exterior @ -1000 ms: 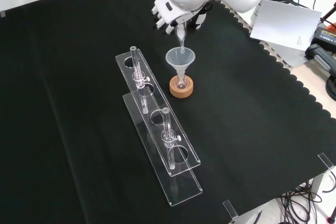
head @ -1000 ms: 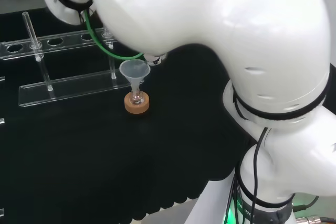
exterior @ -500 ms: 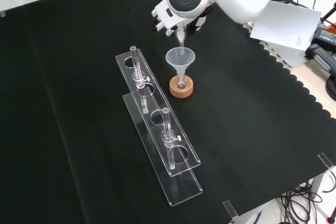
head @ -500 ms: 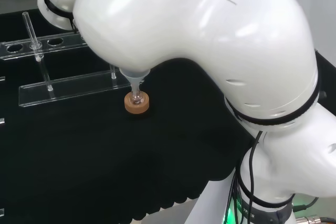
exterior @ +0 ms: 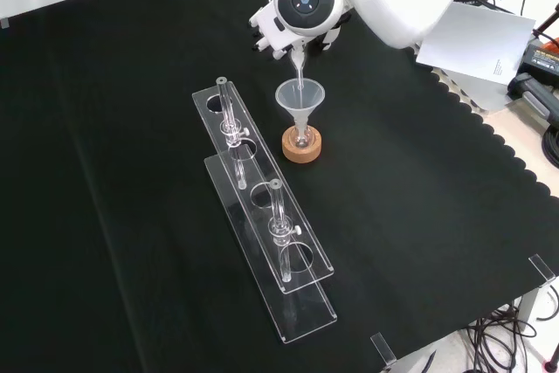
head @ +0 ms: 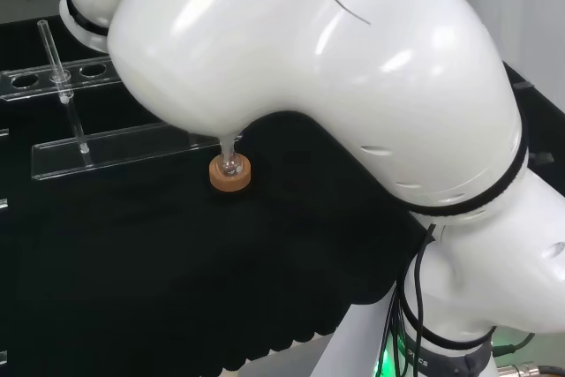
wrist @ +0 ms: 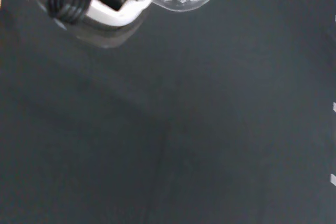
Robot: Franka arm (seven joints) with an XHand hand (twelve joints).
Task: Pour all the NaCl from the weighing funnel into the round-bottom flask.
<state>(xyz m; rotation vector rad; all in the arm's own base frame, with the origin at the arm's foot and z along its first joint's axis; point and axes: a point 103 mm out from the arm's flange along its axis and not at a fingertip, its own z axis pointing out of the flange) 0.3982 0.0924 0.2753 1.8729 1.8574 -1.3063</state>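
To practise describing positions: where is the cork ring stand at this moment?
In the front view the cork ring stand sits near the middle of the black cloth, just right of the clear rack, with a flask and funnel on it.

I count one cork stand (exterior: 301, 146), one conical funnel (exterior: 300, 97) above it, one clear rack (exterior: 262, 207) and two upright glass tubes (exterior: 229, 115) on the worktop (exterior: 131, 128).
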